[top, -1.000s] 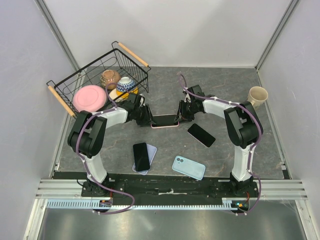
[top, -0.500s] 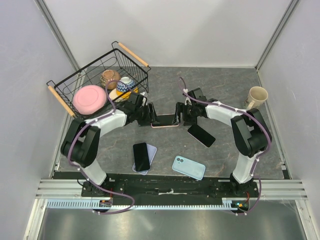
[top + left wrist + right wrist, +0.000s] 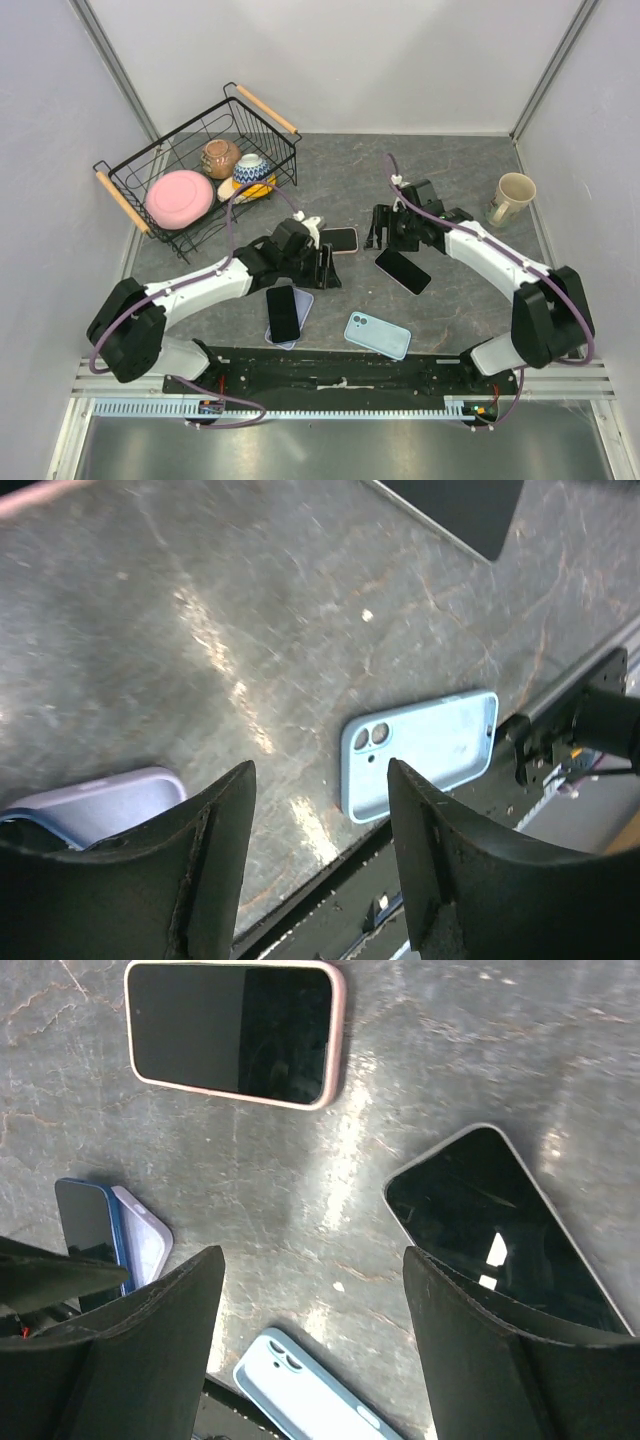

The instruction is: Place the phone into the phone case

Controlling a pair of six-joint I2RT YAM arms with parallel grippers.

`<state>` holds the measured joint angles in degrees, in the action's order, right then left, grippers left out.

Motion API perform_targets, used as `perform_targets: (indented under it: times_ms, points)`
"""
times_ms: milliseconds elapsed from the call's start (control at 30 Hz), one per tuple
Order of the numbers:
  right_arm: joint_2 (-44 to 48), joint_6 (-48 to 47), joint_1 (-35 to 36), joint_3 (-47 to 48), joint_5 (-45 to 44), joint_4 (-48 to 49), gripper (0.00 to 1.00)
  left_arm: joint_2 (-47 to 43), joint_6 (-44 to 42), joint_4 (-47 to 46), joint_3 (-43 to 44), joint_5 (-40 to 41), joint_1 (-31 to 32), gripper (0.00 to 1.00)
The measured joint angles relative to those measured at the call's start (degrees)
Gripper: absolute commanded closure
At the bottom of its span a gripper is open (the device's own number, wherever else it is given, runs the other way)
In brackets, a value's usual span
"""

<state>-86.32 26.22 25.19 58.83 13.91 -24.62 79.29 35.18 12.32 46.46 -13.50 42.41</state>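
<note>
While the left gripper [image 3: 328, 270] and right gripper [image 3: 381, 228] hung parted and empty, the phone [image 3: 235, 1032] lay screen-up in its pink case [image 3: 339, 1030] near both, bare table [image 3: 300, 1160] on every side. From above, the left arm [image 3: 215, 283] covered one end of it.

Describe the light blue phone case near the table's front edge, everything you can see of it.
The light blue case lies flat on the grey table, slightly skewed, apart from every other phone. It has rounded corners, a matte, silicone-like look and a two-hole camera patch at its left end in the top view. Whether it holds a phone cannot be told.
</note>
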Motion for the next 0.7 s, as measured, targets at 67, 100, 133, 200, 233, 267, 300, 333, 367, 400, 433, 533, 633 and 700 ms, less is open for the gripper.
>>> perform_targets:
  times_ms: [67,100,133,200,233,267,300,333,367,400,433,533,633,700]
  points:
    - [3.0,0.0,-1.0,-1.4,-1.4,-1.2,0.21,-0.3,0.1,0.2,-0.3,0.2,2.6,0.39]
    - [4.4,0.0,-1.7,-2.0,-2.1,-1.8,0.21,-0.3,0.2,0.3,-0.3,0.7,3.8,0.39]
    - [5.7,0.0,-2.4,-2.6,-2.9,-2.4,0.21,-0.2,0.3,0.5,-0.3,1.4,5.2,0.39]
    - [7.6,0.0,-3.9,-3.7,-4.0,-3.3,0.21,0.4,0.6,1.1,-0.3,2.6,8.2,0.4]
    - [8.7,0.0,-5.0,-4.5,-4.7,-3.8,0.21,1.0,0.8,1.2,-0.3,3.1,9.7,0.4]
    - [9.4,0.0,-5.7,-5.0,-4.9,-4.2,0.21,1.8,1.0,1.5,-0.2,3.7,11.3,0.41]
    - [10.1,0.0,-6.4,-5.6,-5.2,-4.6,0.21,2.7,1.1,1.8,-0.2,4.3,12.7,0.41]
    - [10.6,0.0,-7.3,-6.1,-5.5,-5.1,0.21,3.9,1.3,2.4,0.2,4.9,14.1,0.41]
    - [11.0,0.0,-8.0,-6.6,-5.6,-5.5,0.21,5.3,1.4,2.9,0.7,5.8,15.7,0.42]
    - [11.3,0.0,-8.6,-6.9,-5.9,-5.9,0.21,6.9,1.5,3.7,1.4,6.5,17.2,0.42]
    - [11.5,0.0,-9.0,-7.3,-5.9,-6.3,0.21,8.6,1.5,4.5,2.3,7.4,18.6,0.43]
    - [11.7,-0.1,-10.0,-7.8,-5.9,-7.0,0.21,12.8,1.5,6.8,5.2,9.9,22.1,0.44]
    - [11.8,-0.3,-10.4,-7.8,-5.9,-7.2,0.21,16.3,1.5,8.9,8.5,12.5,24.7,0.45]
    - [11.8,-0.5,-10.4,-7.8,-5.8,-7.2,0.21,17.8,1.5,9.6,9.7,13.9,25.5,0.46]
